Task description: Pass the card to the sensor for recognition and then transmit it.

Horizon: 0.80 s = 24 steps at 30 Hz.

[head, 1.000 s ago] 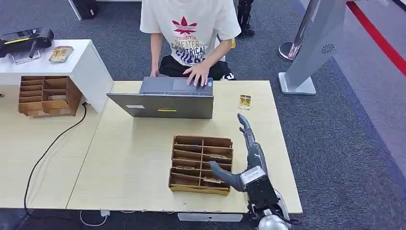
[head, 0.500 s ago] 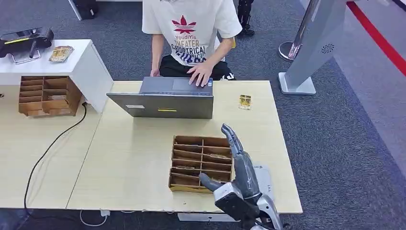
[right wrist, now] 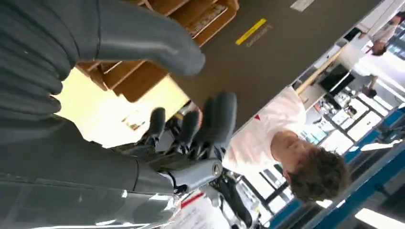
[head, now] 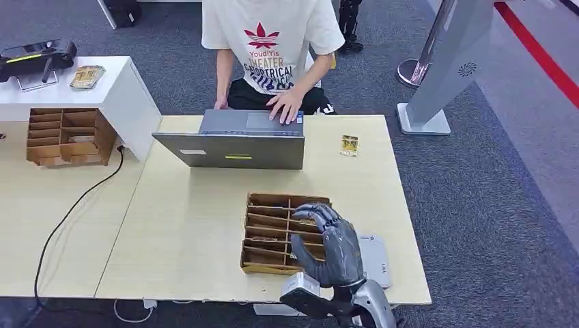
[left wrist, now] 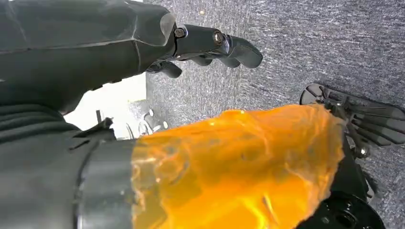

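Pale wooden tabletop (head: 191,225) filled the middle of the head view, with grey carpet around it. Low in the frame, right of centre, the right hand (head: 328,247) hovered over the right part of a wooden slotted card organizer (head: 273,232), its fingers curled downward and holding nothing visible. Just right of it lay a flat grey sensor pad (head: 377,258). Farther up, a small yellow card (head: 349,145) lay on the table, right of an open laptop (head: 235,140). Beyond, a person (head: 273,48) touched the laptop. In the left wrist view, the left hand (left wrist: 210,47) hung over carpet with fingers loosely bent, empty.
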Tool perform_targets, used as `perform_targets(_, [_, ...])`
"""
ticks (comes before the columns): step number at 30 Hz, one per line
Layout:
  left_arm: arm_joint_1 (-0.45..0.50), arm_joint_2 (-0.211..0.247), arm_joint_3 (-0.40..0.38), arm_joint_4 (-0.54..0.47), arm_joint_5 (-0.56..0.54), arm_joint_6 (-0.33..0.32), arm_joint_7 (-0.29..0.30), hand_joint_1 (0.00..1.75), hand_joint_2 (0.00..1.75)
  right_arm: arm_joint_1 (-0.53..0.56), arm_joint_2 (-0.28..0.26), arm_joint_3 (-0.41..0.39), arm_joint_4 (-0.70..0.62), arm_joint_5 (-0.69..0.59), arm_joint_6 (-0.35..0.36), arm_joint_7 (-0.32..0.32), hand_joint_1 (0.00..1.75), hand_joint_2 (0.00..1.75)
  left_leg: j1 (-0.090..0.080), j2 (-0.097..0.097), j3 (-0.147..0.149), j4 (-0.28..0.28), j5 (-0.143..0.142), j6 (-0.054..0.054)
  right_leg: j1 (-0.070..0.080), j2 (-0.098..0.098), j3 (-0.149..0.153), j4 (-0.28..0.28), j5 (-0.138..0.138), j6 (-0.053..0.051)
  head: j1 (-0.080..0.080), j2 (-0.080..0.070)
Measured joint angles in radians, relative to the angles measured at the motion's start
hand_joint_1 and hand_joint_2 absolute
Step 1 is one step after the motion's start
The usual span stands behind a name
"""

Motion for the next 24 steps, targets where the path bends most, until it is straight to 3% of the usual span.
perform_targets(4, [0.000,0.000,0.000,0.000,-0.004,0.000,0.000,0.00,0.00,-0.004,-0.002,0.007,0.017,0.067,-0.031,0.030,1.62,1.75,0.000,0.000,0.000,0.000,0.000,0.000,0.000,0.000,0.000,0.000,0.000,0.000,0.000,0.000])
perform_targets(6, [0.000,0.000,0.000,0.000,-0.006,0.000,0.000,0.00,0.00,-0.008,-0.005,0.012,0.027,0.110,-0.048,0.048,1.64,1.75,0.000,0.000,0.000,0.000,0.000,0.000,0.000,0.000,0.000,0.000,0.000,0.000,0.000,0.000])
perform_targets(7, [0.000,0.000,0.000,0.000,-0.006,0.000,0.000,0.00,0.00,-0.009,-0.006,0.013,0.032,0.128,-0.054,0.056,1.43,1.75,0.000,0.000,0.000,0.000,0.000,0.000,0.000,0.000,0.000,0.000,0.000,0.000,0.000,0.000])
perform_targets(8, [0.000,0.000,0.000,0.000,-0.006,0.000,0.000,0.00,0.00,-0.009,-0.006,0.013,0.037,0.139,-0.059,0.062,1.03,1.75,0.000,0.000,0.000,0.000,0.000,0.000,0.000,0.000,0.000,0.000,0.000,0.000,0.000,0.000])
perform_targets(9, [0.000,0.000,0.000,0.000,-0.006,0.000,0.000,0.00,0.00,-0.010,-0.007,0.014,0.040,0.149,-0.062,0.064,0.77,1.75,0.000,0.000,0.000,0.000,0.000,0.000,0.000,0.000,0.000,0.000,0.000,0.000,0.000,0.000])
perform_targets(10, [0.000,0.000,0.000,0.000,-0.007,0.000,0.000,0.00,0.00,-0.012,-0.008,0.014,0.044,0.167,-0.068,0.075,0.59,1.75,0.000,0.000,0.000,0.000,0.000,0.000,0.000,0.000,0.000,0.000,0.000,0.000,0.000,0.000])
perform_targets(13, [0.000,0.000,0.000,0.000,-0.008,0.000,0.000,0.00,0.00,-0.018,-0.010,0.015,0.056,0.236,-0.086,0.109,0.38,1.75,0.000,0.000,0.000,0.000,0.000,0.000,0.000,0.000,0.000,0.000,0.000,0.000,0.000,0.000])
perform_targets(19, [0.000,0.000,0.000,0.000,-0.009,0.000,0.000,0.00,0.00,-0.027,-0.016,0.015,0.087,0.316,-0.098,0.150,0.61,1.75,0.000,0.000,0.000,0.000,0.000,0.000,0.000,0.000,0.000,0.000,0.000,0.000,0.000,0.000])
perform_targets(24, [0.000,0.000,0.000,0.000,-0.009,-0.001,0.000,0.00,0.00,-0.036,-0.019,0.015,0.110,0.335,-0.098,0.161,0.61,1.75,0.000,0.000,0.000,0.000,0.000,0.000,0.000,0.000,0.000,0.000,0.000,0.000,0.000,0.000])
